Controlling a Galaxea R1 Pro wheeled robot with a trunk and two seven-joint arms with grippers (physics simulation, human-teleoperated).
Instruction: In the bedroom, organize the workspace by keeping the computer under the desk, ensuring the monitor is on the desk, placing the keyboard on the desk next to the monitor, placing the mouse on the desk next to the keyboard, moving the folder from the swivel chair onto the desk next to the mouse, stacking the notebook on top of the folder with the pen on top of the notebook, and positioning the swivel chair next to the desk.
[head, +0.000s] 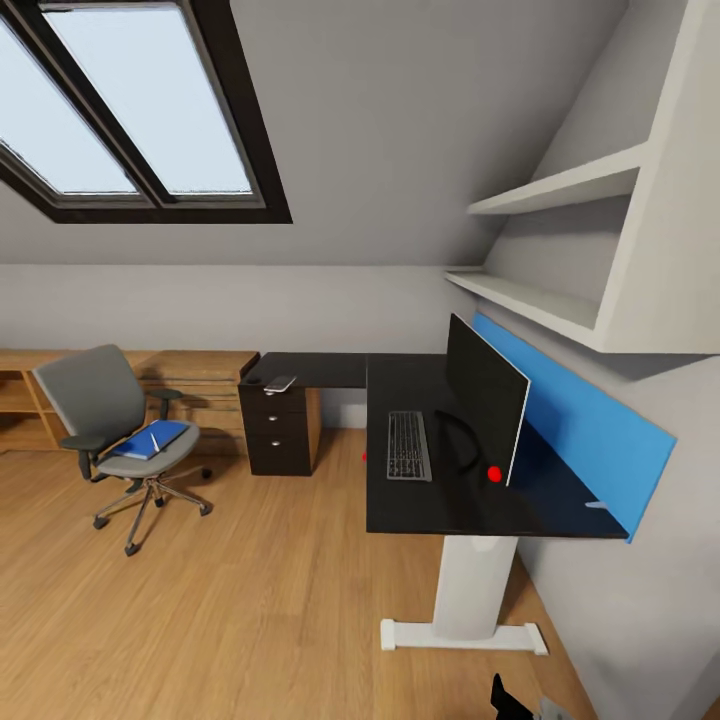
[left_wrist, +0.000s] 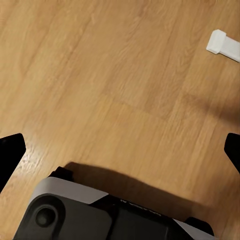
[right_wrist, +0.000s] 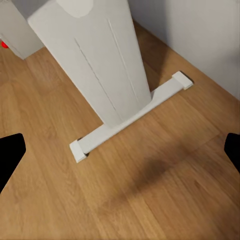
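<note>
folder, flat and bright blue (head: 152, 439), lies on the seat of the grey upholstered swivel chair (head: 98, 400), with a thin white pen (head: 155, 441) on top of it, far across the wooden floor (head: 250, 600) from my fingers. my left gripper (left_wrist: 120, 150) hangs over bare floorboards above my own grey base (left_wrist: 75, 215), its dark fingertips (left_wrist: 10, 155) spread wide apart. my right gripper (right_wrist: 120, 150) is spread as well, its fingertips (right_wrist: 10, 157) at either edge, looking down on the white leg (right_wrist: 100, 60) of the glossy black l-shaped desk (head: 420, 500). on that desk the wide black monitor (head: 485, 400) stands beside the slim silver-framed keyboard (head: 408, 446). a small light grey notebook (head: 281, 383) lies on the desk's far wing, above the dark drawer unit (head: 276, 432).
</note>
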